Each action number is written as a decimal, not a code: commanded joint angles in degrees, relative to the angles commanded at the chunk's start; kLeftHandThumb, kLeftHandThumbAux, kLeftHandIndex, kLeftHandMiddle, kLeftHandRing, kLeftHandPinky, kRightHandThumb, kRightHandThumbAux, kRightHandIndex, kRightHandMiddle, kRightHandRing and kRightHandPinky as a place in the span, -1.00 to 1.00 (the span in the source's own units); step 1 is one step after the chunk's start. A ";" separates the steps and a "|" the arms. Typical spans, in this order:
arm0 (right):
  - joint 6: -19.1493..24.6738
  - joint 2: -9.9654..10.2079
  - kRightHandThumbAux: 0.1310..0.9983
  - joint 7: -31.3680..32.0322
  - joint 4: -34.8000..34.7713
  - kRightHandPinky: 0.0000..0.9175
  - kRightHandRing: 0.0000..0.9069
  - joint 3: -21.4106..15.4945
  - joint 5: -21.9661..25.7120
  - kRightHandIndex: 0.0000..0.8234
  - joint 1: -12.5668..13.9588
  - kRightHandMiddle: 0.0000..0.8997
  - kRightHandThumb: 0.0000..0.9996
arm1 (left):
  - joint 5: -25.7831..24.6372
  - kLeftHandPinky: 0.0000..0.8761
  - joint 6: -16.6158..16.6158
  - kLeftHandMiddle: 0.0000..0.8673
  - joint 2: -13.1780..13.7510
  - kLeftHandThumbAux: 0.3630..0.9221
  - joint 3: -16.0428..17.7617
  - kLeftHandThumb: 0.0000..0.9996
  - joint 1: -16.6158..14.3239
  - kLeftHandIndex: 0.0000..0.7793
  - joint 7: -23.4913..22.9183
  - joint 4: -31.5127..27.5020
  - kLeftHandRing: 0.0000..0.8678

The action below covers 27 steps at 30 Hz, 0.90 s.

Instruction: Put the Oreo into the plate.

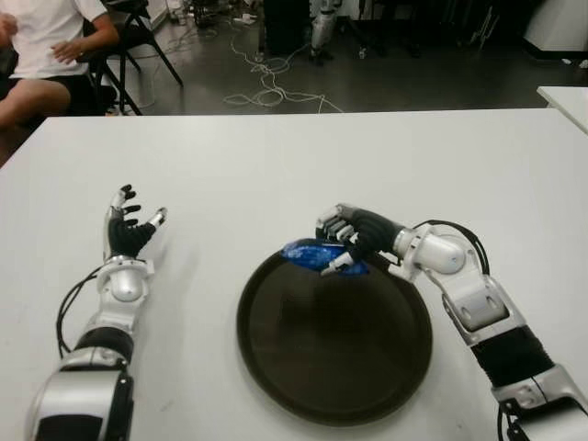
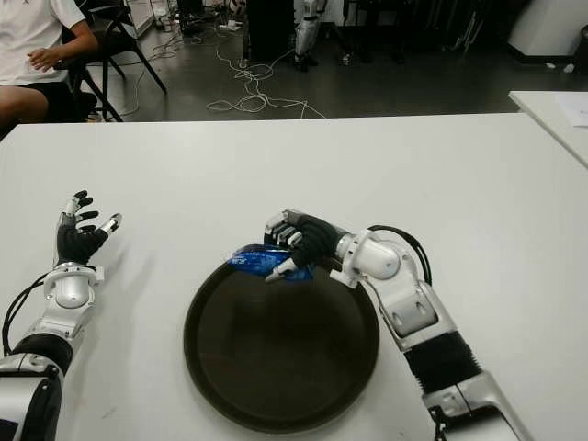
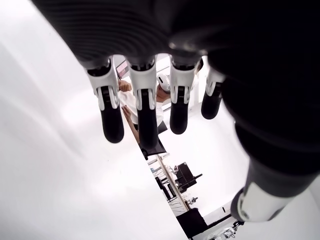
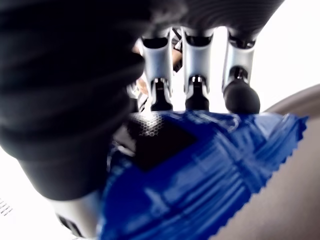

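While right hand (image 1: 347, 241) clamps Oreo (image 1: 317, 254) over plate (image 1: 303, 386) far rim, left hand (image 1: 130, 231) shows left of plate, fingers spread, holding nothing. Bare table (image 1: 276, 165) beyond plate.

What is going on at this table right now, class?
A humanoid robot is moving a snack. Its right hand has its fingers closed on a blue Oreo packet, holding it at the far rim of a dark round plate. Whether the packet touches the plate cannot be told. The left hand shows left of the plate with fingers spread, holding nothing. A person sits beyond the white table.
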 joint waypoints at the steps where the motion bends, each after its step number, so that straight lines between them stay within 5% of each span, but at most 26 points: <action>1: -0.07 -0.06 0.70 0.11 -0.11 0.74 0.82 -0.03 0.10 0.84 0.04 0.82 -0.92 | -0.04 -0.45 -0.04 -0.60 -0.01 0.18 0.03 -0.55 0.01 -0.74 -0.03 -0.02 -0.52; 27: 0.51 -4.07 0.71 1.90 -2.61 0.73 0.80 1.37 -1.87 0.81 -0.36 0.82 -0.80 | 0.80 -0.44 0.24 -0.60 0.18 0.18 -0.51 -0.55 0.05 -0.74 0.88 -0.06 -0.52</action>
